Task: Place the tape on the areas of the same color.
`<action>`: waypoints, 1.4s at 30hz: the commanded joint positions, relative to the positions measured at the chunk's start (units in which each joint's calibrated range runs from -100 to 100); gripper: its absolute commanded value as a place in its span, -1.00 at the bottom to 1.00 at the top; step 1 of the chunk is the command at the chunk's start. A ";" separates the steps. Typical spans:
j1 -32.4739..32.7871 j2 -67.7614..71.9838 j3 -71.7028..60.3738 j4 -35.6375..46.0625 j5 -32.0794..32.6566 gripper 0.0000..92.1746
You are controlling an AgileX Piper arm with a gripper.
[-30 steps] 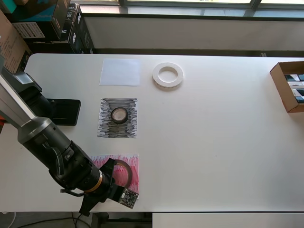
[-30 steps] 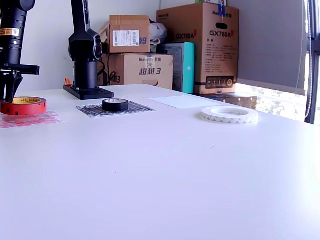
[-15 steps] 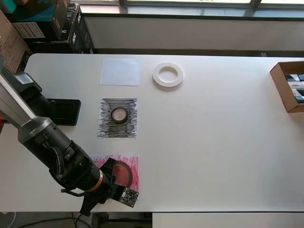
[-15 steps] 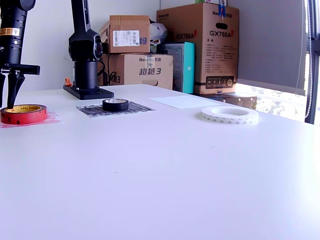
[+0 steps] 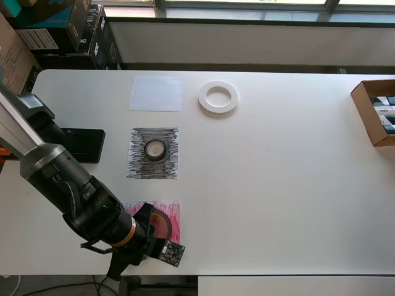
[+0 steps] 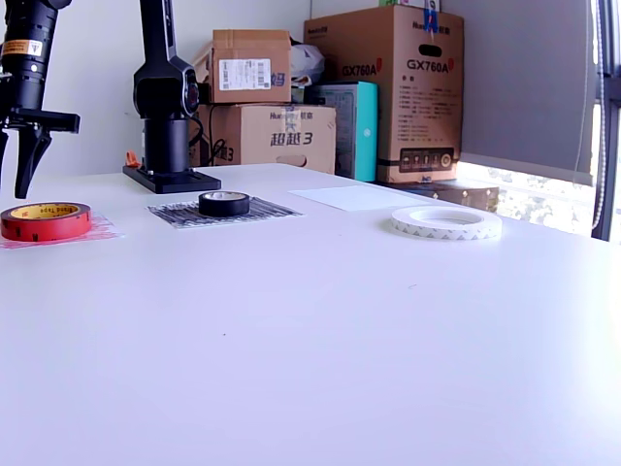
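Gripper: the gripper hangs above the table with its fingers spread and nothing between them; in the exterior view one dark finger points down, clear of everything.

Red tape: the red tape lies flat on the red sheet, just below the gripper and a little toward the exterior view's right; we judge this roll as placed.

Black tape: the black tape sits in the middle of the black sheet, beyond the gripper toward the top of the overhead view; that one looks settled too.

White tape: the white tape is the roll left to move — it rests on the bare table, farthest from the gripper, up and to the overhead view's right of it, past the black sheet.

White sheet: the white sheet lies just to the overhead view's left of the white tape, not touching it, and a little nearer the gripper.

Long axis: the white tape is a flat ring, so we see no preferred direction; a grasp across its rim looks workable from any side.

Coming move: we would expect a long reach across the table to the white tape, then a short carry back toward the sheet — a judgement only.
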 commanded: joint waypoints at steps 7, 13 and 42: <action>1.77 -15.11 -0.35 0.28 -0.10 -0.13; 9.74 -16.61 -0.62 0.28 0.63 -0.13; 46.99 -9.68 -10.89 3.93 27.24 -0.13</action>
